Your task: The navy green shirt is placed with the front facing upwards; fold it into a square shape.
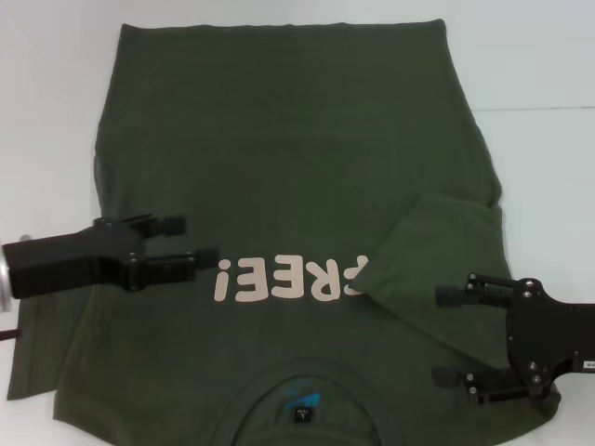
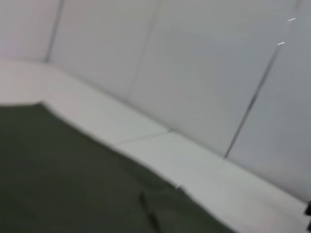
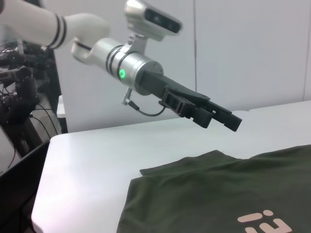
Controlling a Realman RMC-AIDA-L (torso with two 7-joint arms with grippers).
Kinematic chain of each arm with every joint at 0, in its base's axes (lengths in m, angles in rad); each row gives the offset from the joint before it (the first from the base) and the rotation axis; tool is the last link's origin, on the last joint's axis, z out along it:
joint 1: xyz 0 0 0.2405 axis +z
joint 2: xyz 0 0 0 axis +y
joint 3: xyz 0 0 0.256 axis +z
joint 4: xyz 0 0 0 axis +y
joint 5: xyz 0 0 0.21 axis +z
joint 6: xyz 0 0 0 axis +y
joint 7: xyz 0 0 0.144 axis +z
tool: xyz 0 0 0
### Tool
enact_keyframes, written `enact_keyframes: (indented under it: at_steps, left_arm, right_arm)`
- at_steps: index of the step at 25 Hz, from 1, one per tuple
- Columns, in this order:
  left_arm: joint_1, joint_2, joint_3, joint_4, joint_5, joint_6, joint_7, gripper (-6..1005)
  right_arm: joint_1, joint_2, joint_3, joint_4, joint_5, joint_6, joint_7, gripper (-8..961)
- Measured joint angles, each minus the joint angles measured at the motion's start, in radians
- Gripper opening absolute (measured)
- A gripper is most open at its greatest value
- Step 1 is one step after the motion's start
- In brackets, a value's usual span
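A: Where is the navy green shirt [image 1: 279, 158] placed?

B: It is spread face up on the white worktop [image 1: 539, 65], collar nearest the robot, so that the pink lettering [image 1: 288, 279] is read upside down in the head view. The sleeve [image 1: 437, 251] on the robot's right is seen laid inward over the chest, its edge covering the start of the word; this is judged to be the first fold toward a square.

A: And how are the grippers held?

B: The left gripper [image 1: 191, 240] is held above the fabric at the shirt's left side, jaws parted and nothing gripped; it is probably positioned so that the left sleeve can be reached. In the right wrist view it is seen clear above the cloth. The right gripper [image 1: 451, 336] is held beside the folded sleeve near the collar, jaws spread, with no cloth between them.
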Motion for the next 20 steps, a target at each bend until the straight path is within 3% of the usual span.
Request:
enact_keyframes:
  at_steps: [8,12,16,20]
  left_arm:
    - [0.056,-0.014,0.001,0.255,0.177,0.014,-0.399,886]
    - [0.061,-0.014,-0.002,0.329,0.26,0.043,-0.537,887]
    - [0.06,0.002,-0.005,0.429,0.404,0.109,-0.811,887]
    - [0.058,0.004,-0.005,0.46,0.466,0.139,-0.891,887]
  right_arm:
    - [0.016,0.012,-0.006,0.008,-0.001,0.025,-0.03,925]
    - [0.042,0.015,-0.01,0.024,0.0,0.029,-0.039,923]
    - [0.067,0.015,-0.01,0.041,0.0,0.029,-0.04,922]
    - [0.09,0.014,-0.011,0.062,0.0,0.037,-0.049,921]
